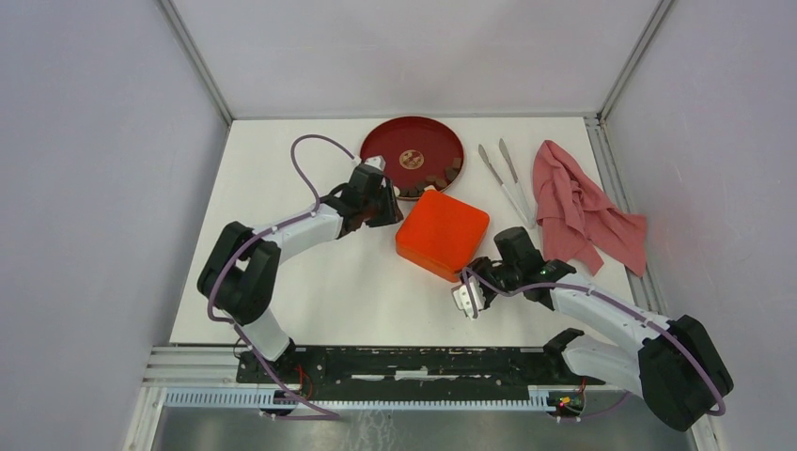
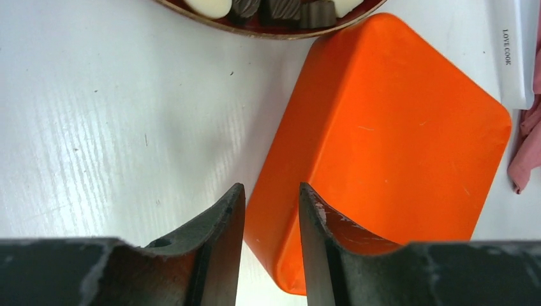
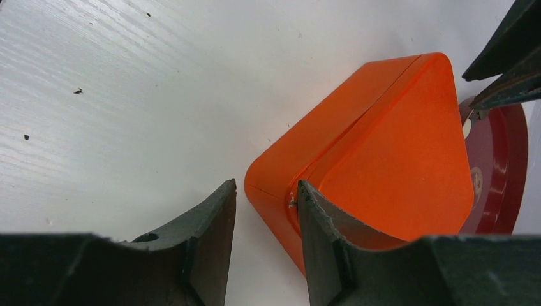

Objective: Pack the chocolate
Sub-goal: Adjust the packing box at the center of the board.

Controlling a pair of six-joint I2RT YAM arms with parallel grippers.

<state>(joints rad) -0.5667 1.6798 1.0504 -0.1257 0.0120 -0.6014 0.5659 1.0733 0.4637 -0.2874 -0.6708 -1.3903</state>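
while the orange box (image 1: 442, 235) sits shut in the middle of the counter (image 1: 310, 291), the chocolate (image 2: 284, 7) lies on the red plate (image 1: 395, 132) just behind it. dark pieces and a few cream ones crowd along the plate's near rim, which the box's far corner reaches. the left claw (image 2: 269, 189) hangs at the box's left edge, jaws partly apart with that edge in the gap; whether it pinches the box i cannot tell. the right claw (image 3: 266, 183) is at the near corner, one finger against the orange corner and the other over bare counter, and a grip there cannot be told either. tongs (image 1: 503, 178) lie right of the plate, a pink cloth (image 1: 578, 202) beside them.
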